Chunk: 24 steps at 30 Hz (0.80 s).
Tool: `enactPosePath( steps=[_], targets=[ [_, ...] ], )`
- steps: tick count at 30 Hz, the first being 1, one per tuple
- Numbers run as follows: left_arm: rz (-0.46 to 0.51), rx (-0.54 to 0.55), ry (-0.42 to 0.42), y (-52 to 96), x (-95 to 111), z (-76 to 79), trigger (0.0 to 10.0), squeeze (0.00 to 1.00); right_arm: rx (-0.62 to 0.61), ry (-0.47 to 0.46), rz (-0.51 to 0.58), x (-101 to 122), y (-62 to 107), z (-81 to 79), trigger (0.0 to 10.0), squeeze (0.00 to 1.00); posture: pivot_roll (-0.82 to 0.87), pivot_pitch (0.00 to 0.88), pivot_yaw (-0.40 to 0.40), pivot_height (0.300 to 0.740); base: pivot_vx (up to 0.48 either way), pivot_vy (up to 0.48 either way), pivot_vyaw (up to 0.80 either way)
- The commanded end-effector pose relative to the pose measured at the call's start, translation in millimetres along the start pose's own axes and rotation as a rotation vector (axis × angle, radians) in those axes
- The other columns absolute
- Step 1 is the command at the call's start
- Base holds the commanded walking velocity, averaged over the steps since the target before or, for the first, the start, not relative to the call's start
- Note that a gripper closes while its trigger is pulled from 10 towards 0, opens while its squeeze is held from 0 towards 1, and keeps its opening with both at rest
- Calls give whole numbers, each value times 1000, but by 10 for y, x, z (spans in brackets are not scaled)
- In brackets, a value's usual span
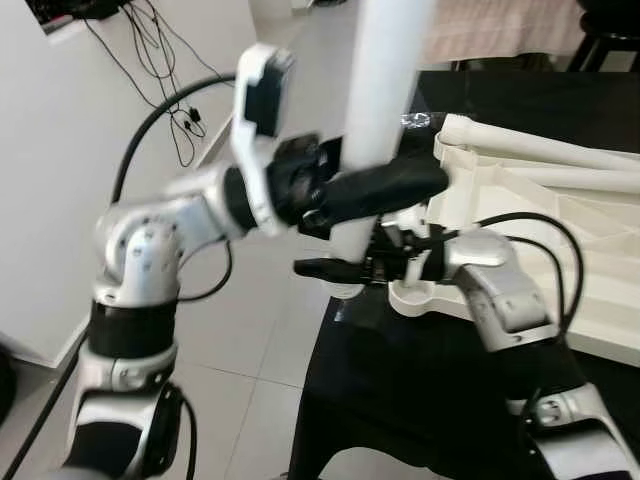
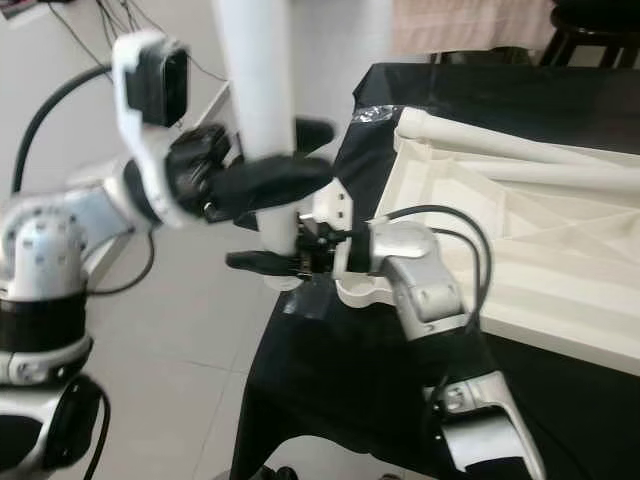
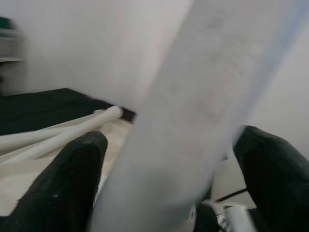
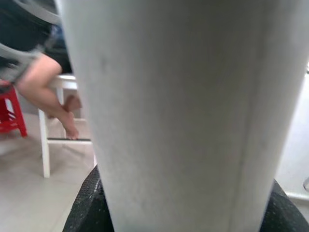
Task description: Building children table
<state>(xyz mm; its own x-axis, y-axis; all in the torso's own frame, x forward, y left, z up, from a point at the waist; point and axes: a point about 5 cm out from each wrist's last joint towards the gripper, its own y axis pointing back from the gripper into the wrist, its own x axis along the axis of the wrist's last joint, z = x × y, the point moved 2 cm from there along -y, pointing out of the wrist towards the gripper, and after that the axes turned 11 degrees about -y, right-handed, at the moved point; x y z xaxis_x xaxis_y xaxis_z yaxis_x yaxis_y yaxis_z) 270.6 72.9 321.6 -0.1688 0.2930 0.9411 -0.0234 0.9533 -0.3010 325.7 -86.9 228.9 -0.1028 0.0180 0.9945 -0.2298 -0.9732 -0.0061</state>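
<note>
White plastic everywhere on this one: the table leg (image 1: 385, 90) stands upright at the corner of the upturned white tabletop (image 2: 520, 250), which lies underside-up on the black-draped bench (image 1: 450, 390), presumably so its sockets face the ceiling for the legs to drop in. Both arms are at that one leg. Higher up, the left end effector (image 1: 385, 188) has its black fingers (image 3: 72, 174) either side of the tube, open with gaps around it as the left wrist view shows, not a grip that would keep the leg plumb. Lower down, the right end effector (image 2: 272, 262) clamps the leg near its foot, just above the round corner socket (image 1: 420, 297), and its wrist view has the tube pressed right up between the pads. That low hold reads as the steering hand, guiding the end into the socket while the upper one stands open around the leg. More loose legs (image 1: 540, 150) lie across the far side of the tabletop, waiting. I'd judge the seating is under way, not finished. A seated person's legs (image 4: 48, 92) show beyond.
</note>
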Motion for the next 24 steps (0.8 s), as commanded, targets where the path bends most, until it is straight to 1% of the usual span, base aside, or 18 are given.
enactPosePath(
  steps=[1,2,3,4,5,6,7,8,10,12,15,18,19,20,21,22,23,24],
  targets=[
    [-41,-34,10,52,-53,99,10000,1000,-182,-47,60,39,233,217,0,0,-19,138,96,740,0,0,0],
    [-88,92,-7,272,-114,78,10000,1000,-198,-55,57,-20,332,214,0,0,-14,151,94,740,0,0,0],
    [-152,207,-7,490,-213,100,10000,1000,-209,-67,51,-79,416,206,0,0,-8,163,96,740,0,0,0],
    [-196,271,-3,617,-274,132,10000,1000,-214,-74,46,-115,464,196,0,0,-6,166,95,740,0,0,0],
    [-196,271,-3,617,-274,132,10000,1000,-214,-74,46,-115,464,196,0,0,-6,166,95,740,0,0,0],
    [-253,333,21,772,-388,219,10000,1000,-242,-80,46,-132,529,230,0,0,1,173,95,740,0,0,0],
    [-260,362,42,844,-438,285,10000,1000,-269,-79,60,-107,569,280,0,0,9,184,94,740,0,0,0],
    [-260,362,42,844,-438,285,10000,1000,-269,-79,60,-107,569,280,0,0,9,184,94,740,0,0,0],
    [-265,393,64,914,-482,362,10000,1000,-299,-78,78,-77,614,330,0,0,10,185,94,740,0,0,0],
    [-258,406,63,931,-488,392,10000,1000,-303,-72,87,-51,630,345,0,0,18,190,92,740,0,0,0],
    [-240,413,53,919,-476,437,10000,1000,-282,-70,124,23,649,350,0,0,21,193,92,740,0,0,0],
    [-242,410,43,899,-490,476,10000,1000,-256,-73,144,49,657,336,0,0,21,195,92,740,0,0,0],
    [-257,413,39,885,-532,506,10000,1000,-240,-83,151,47,663,323,0,0,21,199,96,740,0,0,0],
    [-288,406,41,869,-616,562,10000,706,-219,-97,149,20,675,307,0,0,23,201,100,740,0,0,0],
    [-288,406,41,869,-616,562,10000,706,-219,-97,149,20,675,307,0,0,23,201,100,740,0,0,0],
    [-326,399,39,858,-708,619,10000,180,-203,-109,141,-14,692,298,0,0,24,203,101,740,0,0,0],
    [-360,400,37,855,-802,689,10000,0,-189,-122,131,-52,714,294,0,0,28,207,105,740,0,0,0],
    [-392,408,29,864,-875,736,10000,0,-179,-133,122,-84,733,290,0,0,31,211,107,740,0,0,0]
  ],
)
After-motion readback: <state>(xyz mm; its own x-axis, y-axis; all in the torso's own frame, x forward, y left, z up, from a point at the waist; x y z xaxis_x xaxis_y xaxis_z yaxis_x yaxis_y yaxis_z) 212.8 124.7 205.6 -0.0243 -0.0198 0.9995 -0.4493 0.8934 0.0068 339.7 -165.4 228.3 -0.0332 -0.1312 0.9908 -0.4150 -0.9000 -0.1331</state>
